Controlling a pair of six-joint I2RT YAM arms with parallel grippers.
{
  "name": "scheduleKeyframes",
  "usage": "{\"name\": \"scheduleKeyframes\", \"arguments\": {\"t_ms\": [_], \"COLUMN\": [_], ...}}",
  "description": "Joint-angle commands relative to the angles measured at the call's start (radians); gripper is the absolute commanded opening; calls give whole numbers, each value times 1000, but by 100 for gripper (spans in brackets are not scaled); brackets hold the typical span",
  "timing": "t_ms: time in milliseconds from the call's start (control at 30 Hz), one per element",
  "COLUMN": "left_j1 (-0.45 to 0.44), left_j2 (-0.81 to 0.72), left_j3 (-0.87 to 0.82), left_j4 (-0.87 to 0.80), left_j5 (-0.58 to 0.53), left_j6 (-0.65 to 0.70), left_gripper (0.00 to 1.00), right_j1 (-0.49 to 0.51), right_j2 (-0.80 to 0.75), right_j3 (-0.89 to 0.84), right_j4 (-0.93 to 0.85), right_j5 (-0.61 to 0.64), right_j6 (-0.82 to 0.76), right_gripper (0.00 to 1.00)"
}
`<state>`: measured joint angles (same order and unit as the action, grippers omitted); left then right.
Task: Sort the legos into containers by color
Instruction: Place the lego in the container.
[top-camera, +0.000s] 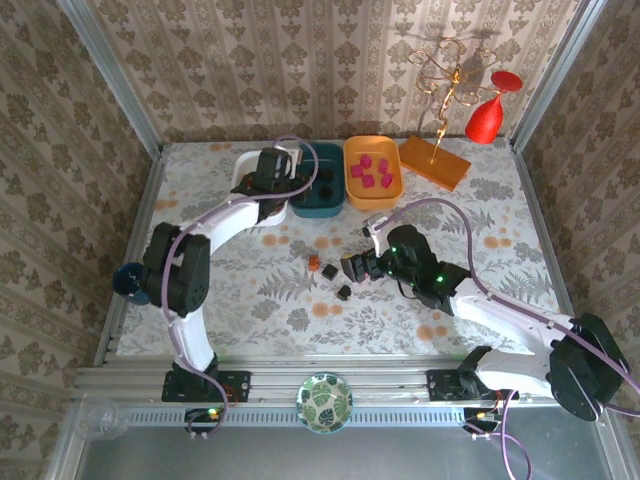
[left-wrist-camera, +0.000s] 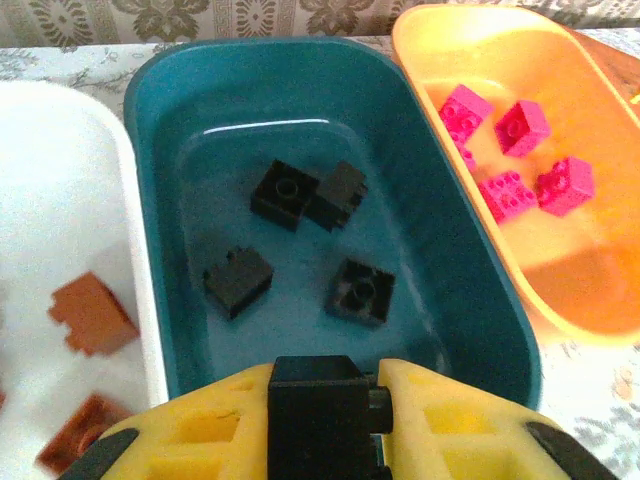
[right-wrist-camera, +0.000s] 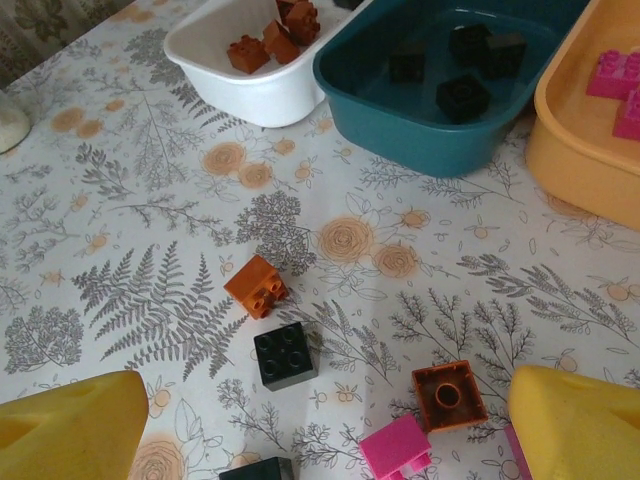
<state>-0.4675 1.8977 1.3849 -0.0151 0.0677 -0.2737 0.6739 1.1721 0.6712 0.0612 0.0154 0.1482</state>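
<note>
We're on a drop-off. The teal tub (left-wrist-camera: 300, 110) holds four black bricks, and our left gripper (left-wrist-camera: 325, 440) hangs at its near rim, clamped on a black brick (left-wrist-camera: 315, 395). Next we'd release it over the tub. Our right gripper (right-wrist-camera: 325, 430) is spread wide and empty above the loose legos (right-wrist-camera: 285, 355) on the table (right-wrist-camera: 150, 200).

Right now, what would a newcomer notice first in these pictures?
The left pincer grips a black lego at the teal tub's edge, where four black ones lie. Beside it, the orange tub glows with pink legos. The right pincer gapes open over loose legos on the flowered table.
</note>
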Motion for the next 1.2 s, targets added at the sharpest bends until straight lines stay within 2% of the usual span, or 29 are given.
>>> {"name": "scheduleKeyframes", "arguments": {"t_ms": [0, 33, 200, 700, 867, 1000, 1167], "left_j1": [4, 30, 44, 32, 35, 38, 38], "left_j2": [74, 104, 219, 450, 475, 472, 405], "left_j3": [118, 157, 291, 646, 671, 679, 649], "left_j4": [-49, -69, -118, -312, -331, -336, -339], "left_j5": [30, 32, 39, 44, 32, 35, 69], "left_j6": [35, 37, 41, 92, 100, 103, 106], "left_gripper": [29, 29, 29, 34, 38, 50, 58], "right_j1": [-4, -4, -4, -3, -2, -3, -3], "right_j2": [12, 13, 10, -1, -7, -20, -7], "right_j3": [-30, -34, -56, -113, -107, -120, -116], "right_j4": [51, 52, 77, 136, 121, 134, 124], "right_j5": [13, 14, 9, -8, -16, -2, 25], "right_j6": [-12, -15, -19, -12, -12, -13, -12], "right_gripper": [94, 95, 95, 95, 95, 95, 94]}}
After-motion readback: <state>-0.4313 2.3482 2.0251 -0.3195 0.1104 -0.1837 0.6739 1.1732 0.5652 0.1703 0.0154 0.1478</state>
